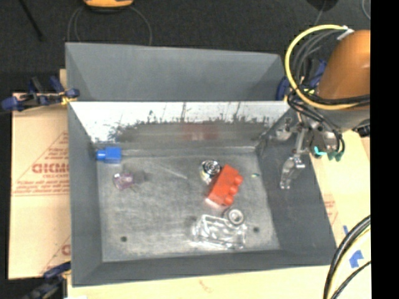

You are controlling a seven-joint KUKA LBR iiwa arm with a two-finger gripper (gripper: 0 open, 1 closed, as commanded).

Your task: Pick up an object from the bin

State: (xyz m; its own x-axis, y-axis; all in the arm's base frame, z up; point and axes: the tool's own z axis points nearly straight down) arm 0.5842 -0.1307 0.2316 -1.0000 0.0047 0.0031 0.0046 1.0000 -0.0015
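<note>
Gripper [288, 178] hung over the right wall of the bin [168, 73] — whether open or closed could not be told. Nearest thing inward of it — red brick [224, 186], touching a silver ball [210, 169].

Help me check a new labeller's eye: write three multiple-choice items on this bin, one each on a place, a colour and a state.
1. Where does the blue block lie? A. at the floor's far left corner; B. at the centre; C. at the near right corner.
2. What colour is the studded brick? A. green; B. yellow; C. red.
3. How is the gripper placed? A. clamped on the brick; B. hanging over the bin's right wall, touching no loose thing; C. pressing on the blue block.
Answers: 1 A, it sits where the far and left walls meet; 2 C, it is plainly red; 3 B, it hangs above the sloped wall.
</note>
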